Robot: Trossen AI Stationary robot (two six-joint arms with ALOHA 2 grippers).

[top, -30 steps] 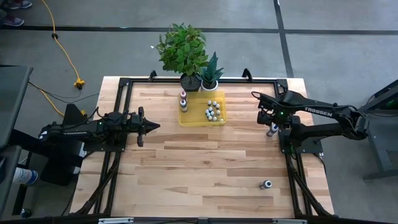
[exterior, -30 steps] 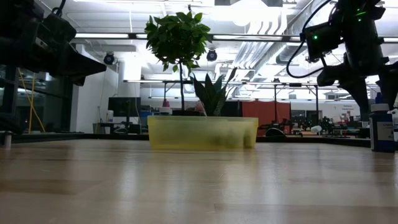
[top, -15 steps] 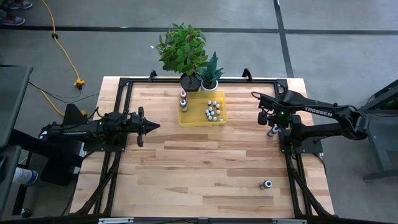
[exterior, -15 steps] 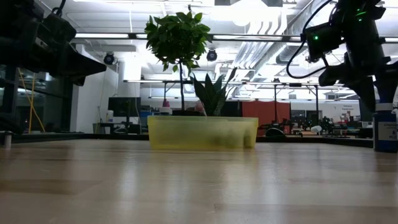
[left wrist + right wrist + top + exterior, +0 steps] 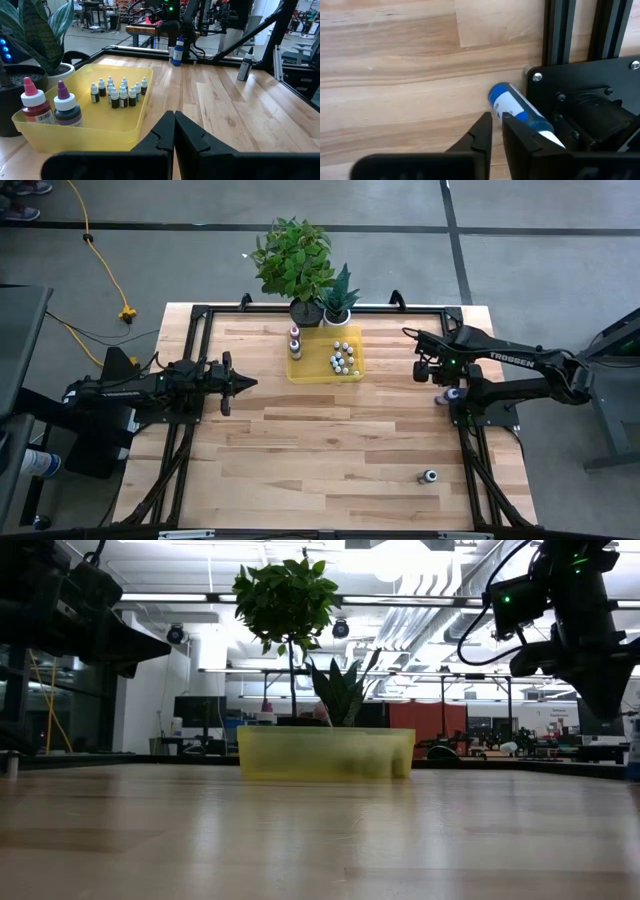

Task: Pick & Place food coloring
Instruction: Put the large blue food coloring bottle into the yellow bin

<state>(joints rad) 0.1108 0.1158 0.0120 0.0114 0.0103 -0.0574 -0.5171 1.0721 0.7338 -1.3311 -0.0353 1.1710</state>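
Note:
A blue food coloring bottle (image 5: 517, 107) with a white label stands upright at the table's right edge, by the black frame. My right gripper (image 5: 497, 125) points down beside it, nearly shut, with nothing between the fingers. A second bottle (image 5: 429, 476) stands near the front right. Several tiny bottles (image 5: 117, 92) and two larger ones (image 5: 50, 105) stand in the yellow tray (image 5: 310, 372). My left gripper (image 5: 250, 382) hovers shut over the table's left part. My right gripper comes from above, pointing down. The outer side of one finger (image 5: 515, 131) stands against the bottle's blue body (image 5: 520, 116). The bottle is outside the fingers, standing upright by the black frame.
Two potted plants (image 5: 295, 260) (image 5: 338, 295) stand behind the tray at the far edge. A black metal frame (image 5: 470, 430) runs along the table's sides, and the right arm's mount (image 5: 590, 110) is close beside the bottle. Bare wood stretches across the middle and near side.
My right gripper has nearly shut from about half open. The blue bottle, which stood upright below it, has slipped out toward the table's right edge and still stands upright by the frame.

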